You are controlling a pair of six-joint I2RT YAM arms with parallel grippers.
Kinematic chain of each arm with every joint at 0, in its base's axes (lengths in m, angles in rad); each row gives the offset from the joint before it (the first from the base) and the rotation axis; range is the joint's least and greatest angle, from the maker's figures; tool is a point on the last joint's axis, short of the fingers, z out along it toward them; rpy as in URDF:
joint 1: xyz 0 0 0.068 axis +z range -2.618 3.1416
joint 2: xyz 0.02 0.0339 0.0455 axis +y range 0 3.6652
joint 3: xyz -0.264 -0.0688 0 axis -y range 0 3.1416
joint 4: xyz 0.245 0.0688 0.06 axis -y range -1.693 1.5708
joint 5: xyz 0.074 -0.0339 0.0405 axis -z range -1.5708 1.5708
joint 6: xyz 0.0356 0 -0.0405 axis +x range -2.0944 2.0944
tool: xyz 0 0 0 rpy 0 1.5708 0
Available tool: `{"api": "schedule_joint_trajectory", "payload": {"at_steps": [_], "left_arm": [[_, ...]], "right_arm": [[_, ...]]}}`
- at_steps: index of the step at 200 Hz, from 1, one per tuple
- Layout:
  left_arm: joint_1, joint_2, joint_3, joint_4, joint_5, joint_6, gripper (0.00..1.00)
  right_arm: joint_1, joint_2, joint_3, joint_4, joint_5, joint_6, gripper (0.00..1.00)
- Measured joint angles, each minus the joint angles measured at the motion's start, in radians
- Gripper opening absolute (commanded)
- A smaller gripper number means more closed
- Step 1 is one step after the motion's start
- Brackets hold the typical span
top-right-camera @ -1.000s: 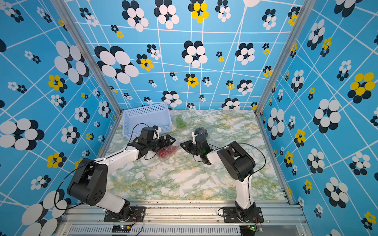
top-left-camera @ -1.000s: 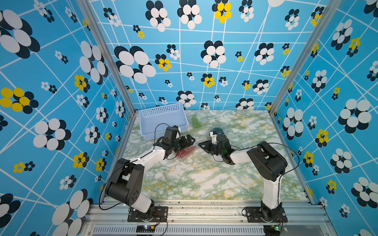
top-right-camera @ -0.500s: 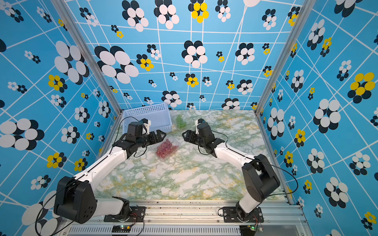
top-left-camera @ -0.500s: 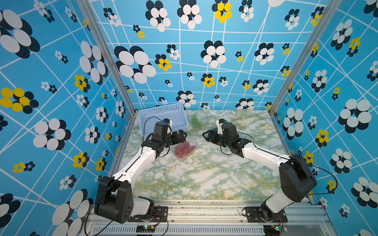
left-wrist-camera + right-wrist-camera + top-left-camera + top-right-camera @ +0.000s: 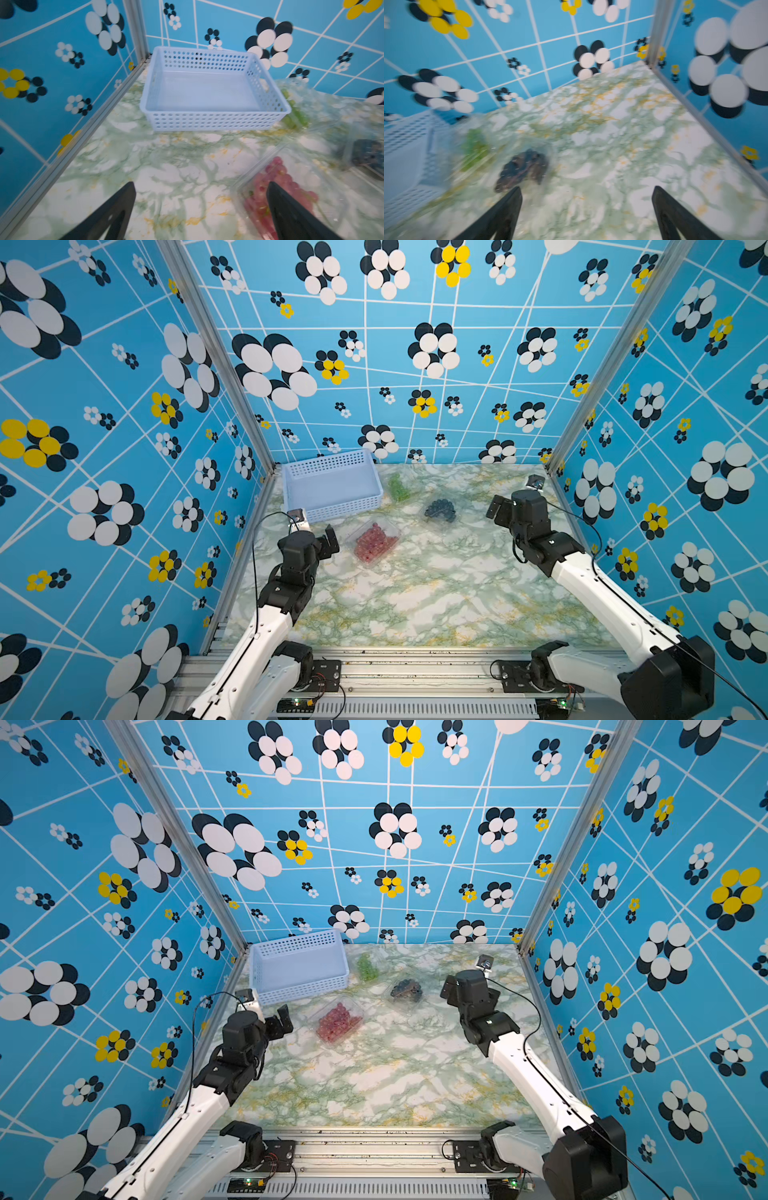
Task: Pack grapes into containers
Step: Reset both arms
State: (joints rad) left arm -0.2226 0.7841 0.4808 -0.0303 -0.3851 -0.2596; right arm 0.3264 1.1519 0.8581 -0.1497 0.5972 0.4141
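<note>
Left edge: left gripper, jaws spread, empty. Far-left corner: basket. Left of centre: red grapes in clear container. Toward far edge: green grapes, dark grapes, packaging barely discernible. Right edge: right gripper, spread, empty. Recommended: descend vertically; thin plastic likely slides.

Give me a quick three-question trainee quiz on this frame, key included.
1. True or false: the red grapes lie nearer the left hand than the green grapes do.
2. Nearest the right hand: A) red grapes B) green grapes C) dark grapes?
3. Fill in: the red grapes sit in a clear ___.
Key: 1 true; 2 C; 3 container.
</note>
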Motion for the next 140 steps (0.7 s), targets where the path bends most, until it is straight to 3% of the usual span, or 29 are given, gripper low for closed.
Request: {"api": "schedule_joint_trajectory", "payload": {"at_steps": [28,62,96,140], "left_arm": [[0.0,-0.036,-0.161,0.092,-0.169,0.034,0.99],[0.015,-0.008,-0.293,0.308,-0.285,0.071,0.99],[0.06,0.19,-0.33,0.559,-0.268,0.114,0.99],[0.112,0.43,-0.329,0.858,-0.146,0.155,1.0]], "right_arm": [[-0.016,0.018,-0.255,0.139,0.197,-0.056,0.99],[-0.02,0.034,-0.303,0.185,0.318,-0.101,0.99],[-0.031,0.045,-0.358,0.357,0.365,-0.182,0.99],[-0.04,0.195,-0.454,0.62,0.345,-0.303,0.99]]}}
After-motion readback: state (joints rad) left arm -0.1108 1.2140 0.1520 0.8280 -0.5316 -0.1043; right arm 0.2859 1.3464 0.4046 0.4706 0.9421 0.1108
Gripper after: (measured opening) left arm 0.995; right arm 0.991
